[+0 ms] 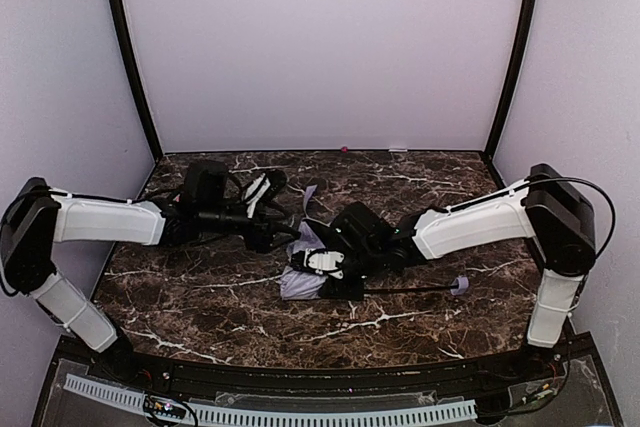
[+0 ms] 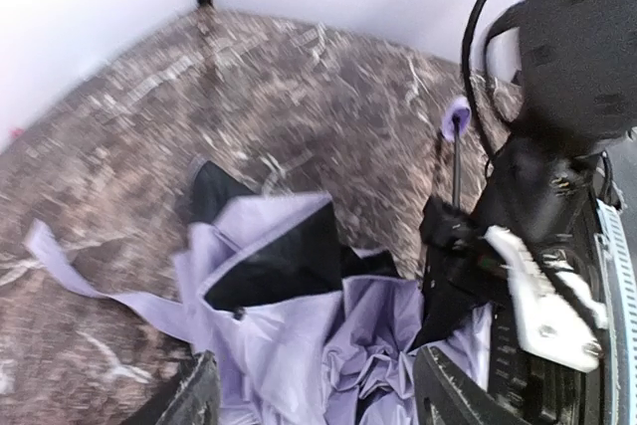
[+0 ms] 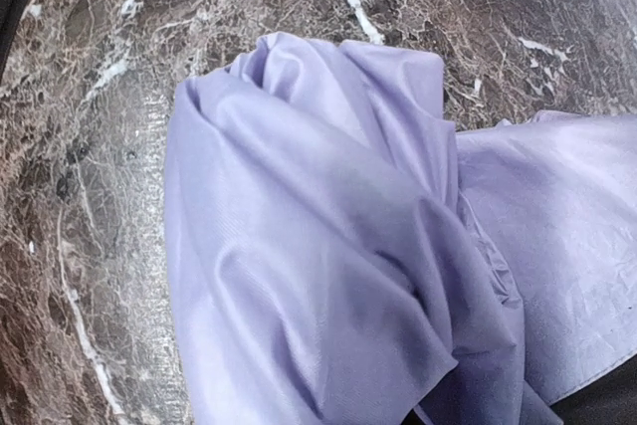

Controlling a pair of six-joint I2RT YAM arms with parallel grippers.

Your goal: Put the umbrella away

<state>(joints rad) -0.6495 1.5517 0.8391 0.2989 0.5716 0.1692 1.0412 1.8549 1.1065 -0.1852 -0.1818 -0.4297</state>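
The umbrella (image 1: 300,277) lies collapsed on the marble table, a crumpled pale lavender canopy (image 2: 289,335) with black underside showing. Its thin black shaft (image 1: 410,290) runs right to the small lavender knob handle (image 1: 460,285), and a fabric strap (image 2: 60,266) trails toward the back. My left gripper (image 2: 318,390) hovers open over the canopy, its fingers (image 2: 189,395) wide apart on either side of the folds. My right gripper (image 1: 322,263) is buried in the bundle from the right. Cloth (image 3: 328,246) covers its fingers, and the folds bunch where they close.
The dark marble table (image 1: 200,297) is boxed in by pale walls at the back and on both sides, with black posts in the back corners. The two arms meet over the middle of the table, very close together. A slotted rail runs along the near edge.
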